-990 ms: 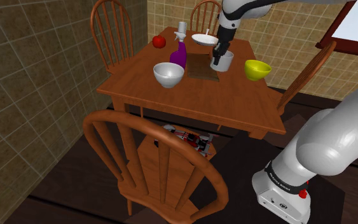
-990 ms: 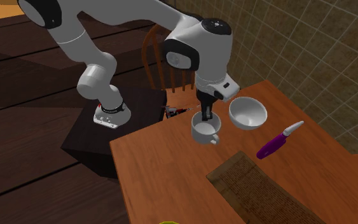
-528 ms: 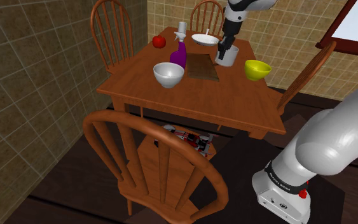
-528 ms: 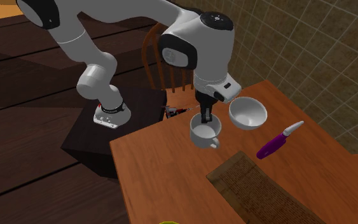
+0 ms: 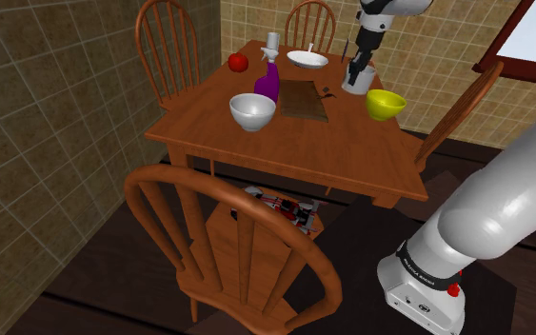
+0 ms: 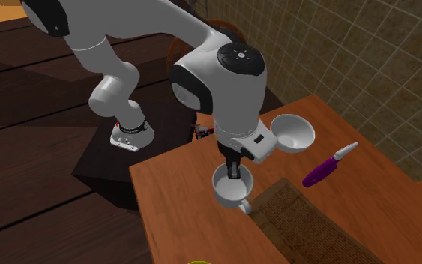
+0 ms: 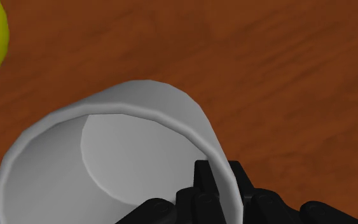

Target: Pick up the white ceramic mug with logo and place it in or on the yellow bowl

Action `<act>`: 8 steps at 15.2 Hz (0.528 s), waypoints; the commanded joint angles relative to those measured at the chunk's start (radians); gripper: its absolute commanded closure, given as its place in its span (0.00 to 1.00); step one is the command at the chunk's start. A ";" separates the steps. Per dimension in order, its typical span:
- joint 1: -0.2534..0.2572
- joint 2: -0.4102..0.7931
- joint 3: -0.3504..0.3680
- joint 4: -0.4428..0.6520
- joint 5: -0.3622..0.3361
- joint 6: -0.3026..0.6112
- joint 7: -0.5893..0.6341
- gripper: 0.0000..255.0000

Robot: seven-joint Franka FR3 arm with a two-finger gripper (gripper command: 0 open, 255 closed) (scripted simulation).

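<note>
Robot gripper carrying a pale grey mug above a wooden table.
The black fingers clasp the mug's wall, one inside and one outside; its interior shows plain grey. The mug hangs just beside the yellow bowl, on the shoulder view's left of it. A second ago it was low beside the brown mat; it has since risen and travelled towards the bowl.

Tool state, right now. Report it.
The tool is closed, gripping the white mug by its rim.
</note>
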 commanded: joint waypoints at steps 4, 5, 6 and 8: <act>-0.056 0.100 -0.069 0.118 0.054 -0.026 -0.146 1.00; -0.069 0.123 -0.082 0.143 0.068 -0.031 -0.175 1.00; -0.083 0.147 -0.093 0.169 0.082 -0.037 -0.204 1.00; -0.115 0.198 -0.114 0.227 0.115 -0.052 -0.262 1.00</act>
